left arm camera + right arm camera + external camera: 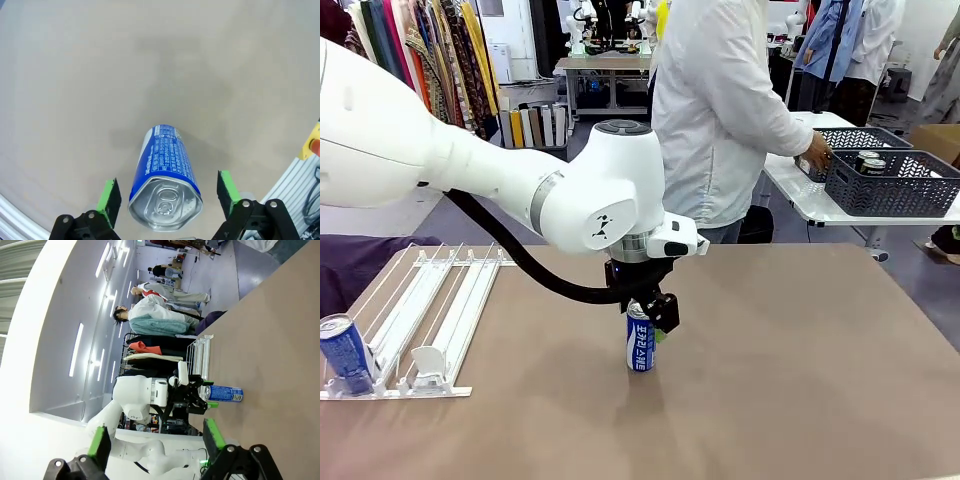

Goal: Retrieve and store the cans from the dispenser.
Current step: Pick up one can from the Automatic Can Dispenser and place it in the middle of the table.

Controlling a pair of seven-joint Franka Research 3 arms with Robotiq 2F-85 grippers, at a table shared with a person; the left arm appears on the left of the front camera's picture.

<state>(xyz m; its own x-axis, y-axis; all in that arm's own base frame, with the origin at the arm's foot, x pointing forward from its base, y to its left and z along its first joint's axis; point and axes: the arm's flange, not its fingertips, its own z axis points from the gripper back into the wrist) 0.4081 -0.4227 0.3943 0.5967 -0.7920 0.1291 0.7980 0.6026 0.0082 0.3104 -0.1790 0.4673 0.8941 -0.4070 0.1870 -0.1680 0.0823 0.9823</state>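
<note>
The blue can (640, 345) stands upright mid-surface (800, 350), long axis vertical and silver top up, well right of the dispenser (430, 310). A second blue can (345, 352) stands at the dispenser's front left. The left arm's wrist points straight down, with the left gripper (646, 318) around the can's top. The left wrist view shows the green pads (106, 195) clear of both sides, jaws wide. In its own view the right gripper (156, 437) is spread wide and holds nothing.

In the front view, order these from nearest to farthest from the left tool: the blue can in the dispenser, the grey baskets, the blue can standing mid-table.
1. Standing can, directly under the left tool.
2. Dispenser can, front left.
3. Grey baskets, far right, separate table.
</note>
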